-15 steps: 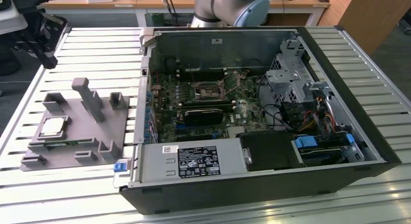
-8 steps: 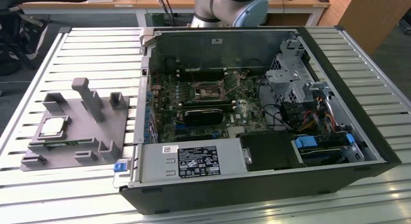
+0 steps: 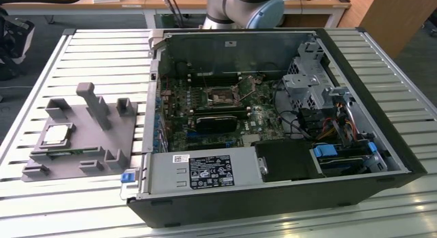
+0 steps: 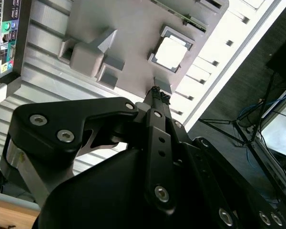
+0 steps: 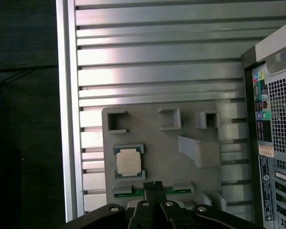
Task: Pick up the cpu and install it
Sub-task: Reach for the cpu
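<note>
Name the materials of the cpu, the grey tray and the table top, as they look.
The cpu: a metal lid, going by its pale silvery top with a soft sheen. The grey tray: probably plastic, perhaps printed; it is matte, uniform grey, with blocky posts. The table top: likely aluminium, judging by ribbed silver slats with bright glare.

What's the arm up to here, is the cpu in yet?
Not yet. The cpu lies in its recess on the grey tray, which sits on the slatted table beside the open computer case. In the first wrist view the arm's tool looks down on the tray with its tips together and empty, near the tray's edge rather than over the cpu. Nothing has been picked up.
</note>
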`<action>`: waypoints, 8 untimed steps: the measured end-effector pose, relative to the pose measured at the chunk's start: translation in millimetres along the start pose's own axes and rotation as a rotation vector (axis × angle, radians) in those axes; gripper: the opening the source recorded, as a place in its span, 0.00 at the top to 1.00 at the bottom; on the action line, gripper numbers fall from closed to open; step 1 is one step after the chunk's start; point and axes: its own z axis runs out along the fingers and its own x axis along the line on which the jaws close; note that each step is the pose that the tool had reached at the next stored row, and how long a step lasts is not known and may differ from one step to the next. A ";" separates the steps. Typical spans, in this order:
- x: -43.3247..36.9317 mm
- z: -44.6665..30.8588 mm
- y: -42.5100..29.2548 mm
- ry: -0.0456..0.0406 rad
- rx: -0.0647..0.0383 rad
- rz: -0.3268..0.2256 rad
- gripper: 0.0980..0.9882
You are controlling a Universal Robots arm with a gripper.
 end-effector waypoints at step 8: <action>12.9 0.4 -1.0 -0.0001 0.000 0.000 0.99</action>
